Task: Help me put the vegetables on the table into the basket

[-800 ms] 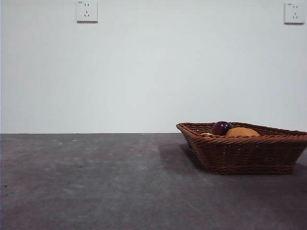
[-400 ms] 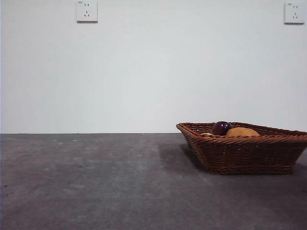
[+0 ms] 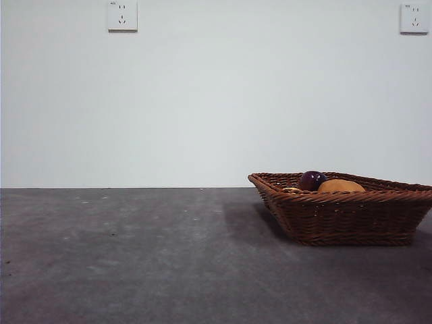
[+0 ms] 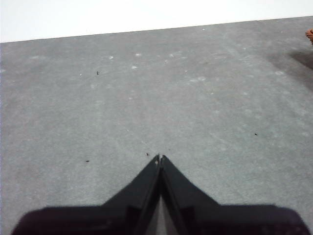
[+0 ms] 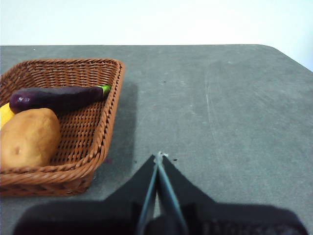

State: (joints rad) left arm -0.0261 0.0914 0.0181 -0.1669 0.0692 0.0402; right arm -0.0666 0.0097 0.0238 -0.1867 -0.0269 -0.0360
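Table (image 3: pixel 135 270): dark grey, matte, mottled with pale flecks and a few dark specks; fills the near ground of the front view, bare across its left and middle.

Left gripper (image 4: pixel 160 158): jaws pressed together to a point, holding nothing, above bare table. Only a sliver of the basket's edge shows at the far side of the left wrist view, well apart from the gripper.

Right gripper (image 5: pixel 159 156): jaws closed tip to tip, empty, over open table just beside the basket's near corner, not touching it.

Basket (image 3: pixel 351 216): shallow, dark-brown woven wicker, flared sides, braided rim; stands on the table at the right of the front view and casts a soft shadow to its left. All three vegetables lie inside it.

Potato (image 5: pixel 28 138): large, tan-brown, with a dark eye; lies in the basket against the wall nearest the right gripper. From the front, only its top clears the rim.

Yellow piece (image 5: pixel 5 115): mostly hidden behind the potato and cut off by the frame edge; touches the potato.

Eggplant (image 5: pixel 58 97): slim, dark purple, green tip; lies lengthwise beyond the potato on the basket floor.

Wall (image 3: pixel 202 101): plain white, behind the table.

Sockets (image 3: pixel 122 15): two white wall outlets, one upper left, one upper right.
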